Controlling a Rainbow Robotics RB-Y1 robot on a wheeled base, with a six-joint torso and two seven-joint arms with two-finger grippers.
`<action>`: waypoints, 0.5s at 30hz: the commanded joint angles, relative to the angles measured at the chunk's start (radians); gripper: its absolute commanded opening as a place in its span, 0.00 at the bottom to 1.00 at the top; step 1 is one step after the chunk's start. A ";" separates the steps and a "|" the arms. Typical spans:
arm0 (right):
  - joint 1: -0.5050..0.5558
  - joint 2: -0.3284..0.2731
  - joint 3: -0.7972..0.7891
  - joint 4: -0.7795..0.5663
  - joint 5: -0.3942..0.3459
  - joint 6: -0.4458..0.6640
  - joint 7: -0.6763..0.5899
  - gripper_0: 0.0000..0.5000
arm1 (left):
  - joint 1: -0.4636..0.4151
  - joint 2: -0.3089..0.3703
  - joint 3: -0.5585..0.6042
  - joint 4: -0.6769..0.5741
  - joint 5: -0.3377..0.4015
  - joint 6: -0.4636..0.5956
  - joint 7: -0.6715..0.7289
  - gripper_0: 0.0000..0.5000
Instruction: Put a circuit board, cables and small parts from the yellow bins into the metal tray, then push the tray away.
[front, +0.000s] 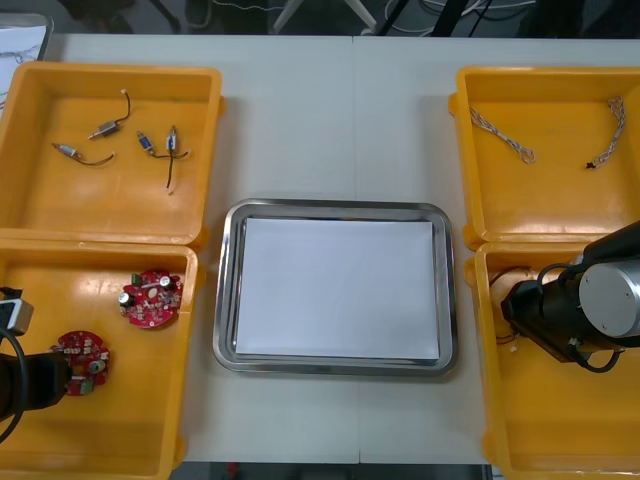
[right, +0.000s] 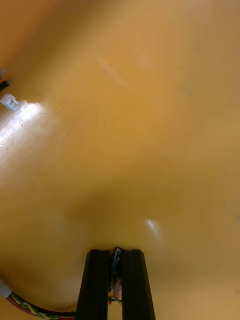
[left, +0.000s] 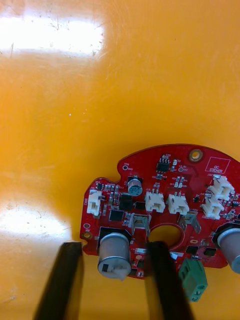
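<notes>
Left gripper (left: 115, 280), wide, straddles a circuit board (left: 165, 200); right gripper (right: 115, 280) pinches the red and yellow cable (right: 30, 306); metal tray (front: 224, 300) empty, everything left to do.

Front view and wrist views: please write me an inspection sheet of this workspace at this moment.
Surface: light table.
Job's things: metal tray, white inside, nothing in it; four yellow bins; two round red circuit boards in near left bin; small metal parts in far left bin.
Clutter: nothing seen.
Grippers: left gripper open, astride one board's rim; right gripper in near right bin, shut on a red and yellow cable.
Cables: twisted pale cables in far right bin.
Surroundings: dark floor beyond the far edge.
</notes>
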 joint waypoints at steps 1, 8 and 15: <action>0.023 -0.013 0.013 -0.018 -0.022 0.007 -0.045 0.00 | 0.011 0.028 0.046 -0.025 0.018 0.013 -0.048 1.00; 0.023 -0.082 -0.039 -0.101 -0.091 0.089 -0.036 0.00 | -0.020 0.027 0.098 -0.035 0.053 0.105 -0.058 1.00; 0.024 -0.160 -0.113 -0.150 -0.246 0.132 -0.027 0.00 | -0.026 0.017 0.142 -0.112 0.087 0.185 -0.058 1.00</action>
